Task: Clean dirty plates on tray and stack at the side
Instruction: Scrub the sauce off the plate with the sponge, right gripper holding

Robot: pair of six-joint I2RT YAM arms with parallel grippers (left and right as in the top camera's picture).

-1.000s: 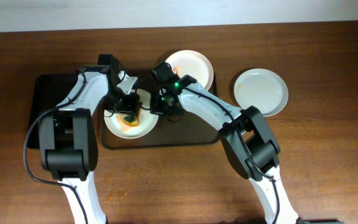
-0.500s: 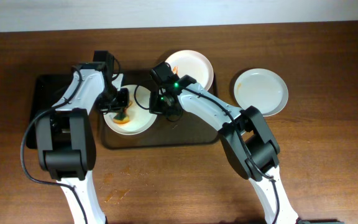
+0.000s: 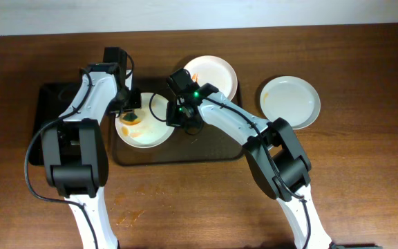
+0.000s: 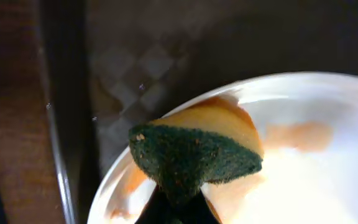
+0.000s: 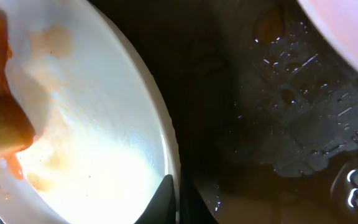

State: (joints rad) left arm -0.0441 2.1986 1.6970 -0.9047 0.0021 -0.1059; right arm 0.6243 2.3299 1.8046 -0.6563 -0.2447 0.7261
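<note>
A white dirty plate with orange smears lies on the black tray. My left gripper is shut on a green and yellow sponge that presses on the plate's left part. My right gripper is shut on the plate's right rim. A second dirty plate lies at the tray's back right. A clean white plate lies on the table to the right of the tray.
The tray has a wet, checkered dark floor with water drops. Brown wooden table surrounds the tray. The two arms stand close together over the tray's middle.
My left gripper has dragged the sponge from the plate's middle to its upper left, leaving orange smears. The right gripper has held the rim still.
</note>
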